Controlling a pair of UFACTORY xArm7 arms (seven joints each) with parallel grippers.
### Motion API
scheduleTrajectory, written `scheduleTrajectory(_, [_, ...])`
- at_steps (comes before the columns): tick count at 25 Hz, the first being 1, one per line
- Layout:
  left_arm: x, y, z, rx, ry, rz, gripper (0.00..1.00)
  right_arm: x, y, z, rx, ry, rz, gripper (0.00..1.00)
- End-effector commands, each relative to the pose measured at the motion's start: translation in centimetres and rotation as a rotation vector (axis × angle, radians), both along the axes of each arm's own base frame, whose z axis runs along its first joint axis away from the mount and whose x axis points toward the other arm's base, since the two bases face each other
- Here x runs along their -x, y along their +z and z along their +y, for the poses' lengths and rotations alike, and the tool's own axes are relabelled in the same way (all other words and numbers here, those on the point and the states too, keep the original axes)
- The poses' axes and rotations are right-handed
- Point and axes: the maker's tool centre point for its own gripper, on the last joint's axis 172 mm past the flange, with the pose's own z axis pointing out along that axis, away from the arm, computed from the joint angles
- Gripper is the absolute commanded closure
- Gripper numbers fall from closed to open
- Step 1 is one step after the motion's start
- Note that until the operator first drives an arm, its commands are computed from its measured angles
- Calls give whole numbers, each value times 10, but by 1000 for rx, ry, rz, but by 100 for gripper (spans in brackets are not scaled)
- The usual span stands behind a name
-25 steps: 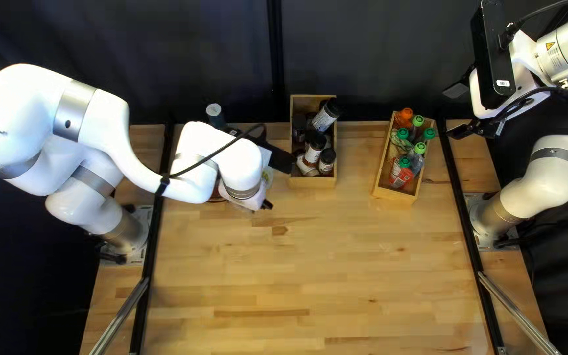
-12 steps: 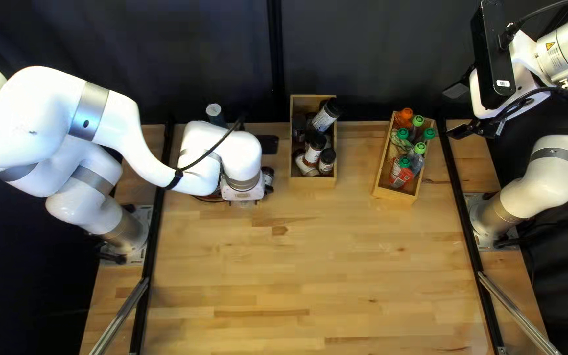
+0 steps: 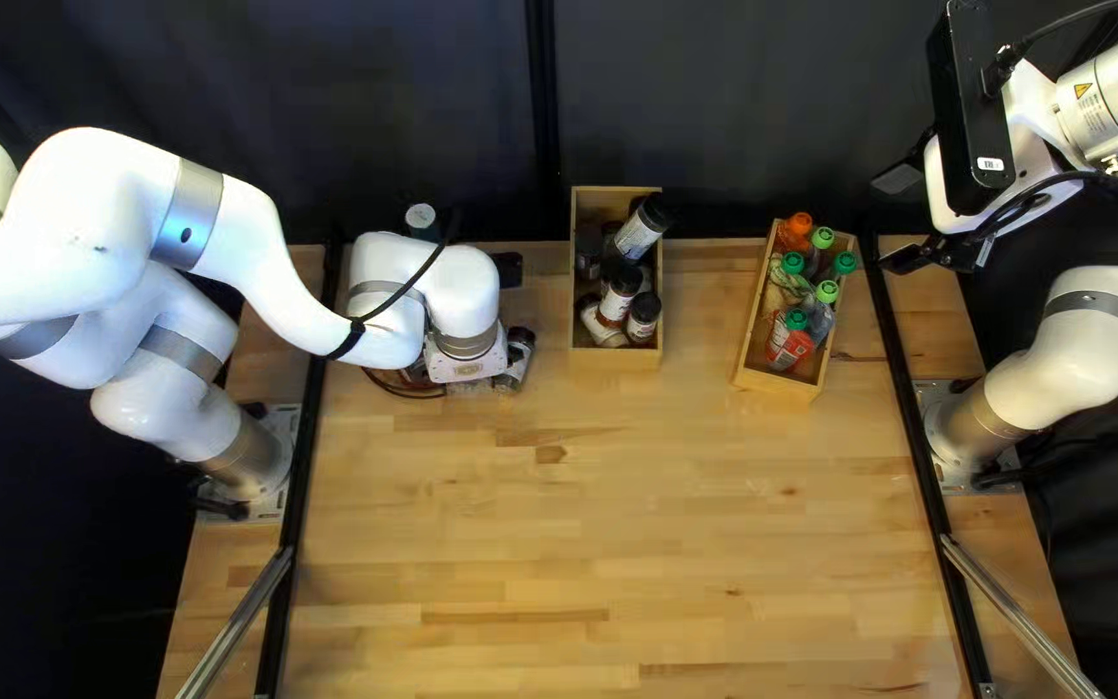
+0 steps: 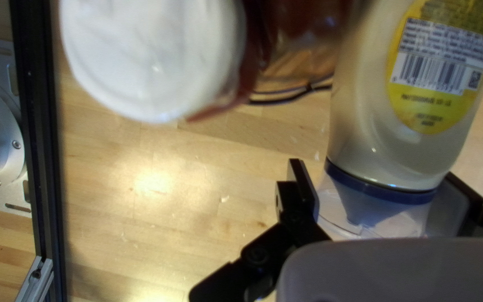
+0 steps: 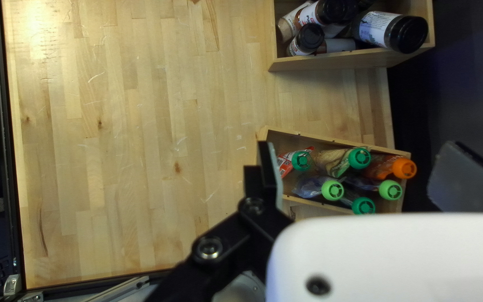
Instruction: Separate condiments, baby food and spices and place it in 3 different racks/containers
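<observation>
The left arm [image 3: 106, 233] arches inward above its base, wrist bent low, the left gripper [image 3: 465, 365] clamped with its fingers partway apart. The right arm [image 3: 1064, 339] folds upward, holding the right gripper [image 3: 934, 256] high, fingers spread wide.

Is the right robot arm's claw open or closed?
Open: the right gripper has its two fingers wide apart in its wrist view, with nothing held between them.

Free room: the table [image 3: 689, 518] nearside of both racks, and the gap between spice rack [image 3: 617, 360] and bottle rack [image 3: 773, 385]. Obstacles: a large jar [image 3: 641, 231] leaning at the spice rack's rim; the left arm [image 3: 430, 285], with a small jar [image 3: 516, 360] beside it.
</observation>
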Motion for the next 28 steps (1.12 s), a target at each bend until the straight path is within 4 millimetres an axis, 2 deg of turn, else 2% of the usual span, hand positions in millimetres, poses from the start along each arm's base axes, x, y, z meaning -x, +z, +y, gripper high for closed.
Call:
scheduleTrajectory(1, [1, -4, 7, 1, 8, 5, 100, 0, 0, 0, 0, 0, 0, 0])
scheduleTrajectory(5, [4, -10, 12, -1, 10, 6, 100, 0, 0, 0, 0, 0, 0, 0])
scheduleTrajectory(6, [5, -11, 13, -1, 7, 4, 95, 0, 0, 0, 0, 0, 0, 0])
scheduleTrajectory(7, [5, -10, 12, -1, 4, 3, 82, 0, 0, 0, 0, 0, 0, 0])
scheduleTrajectory(8, [4, -9, 11, -1, -1, 3, 38, 0, 0, 0, 0, 0, 0, 0])
scheduleTrajectory(9, [3, -6, 8, 0, -16, 2, 0, 0, 0, 0, 0, 0, 0, 0])
scheduleTrajectory(15, [3, 6, -4, -9, -89, -49, 0, 0, 0, 0, 0, 0, 0, 0])
scheduleTrajectory(20, [-7, 22, -17, -24, -142, -83, 0, 0, 0, 0, 0, 0, 0, 0])
scheduleTrajectory(25, [-39, 54, -53, -50, -370, -100, 0, 0, 0, 0, 0, 0, 0, 0])
scheduleTrajectory(26, [-50, 62, -68, -46, -455, -103, 0, 0, 0, 0, 0, 0, 0, 0])
scheduleTrajectory(28, [-59, 73, -86, -26, -594, -126, 0, 0, 0, 0, 0, 0, 0, 0])
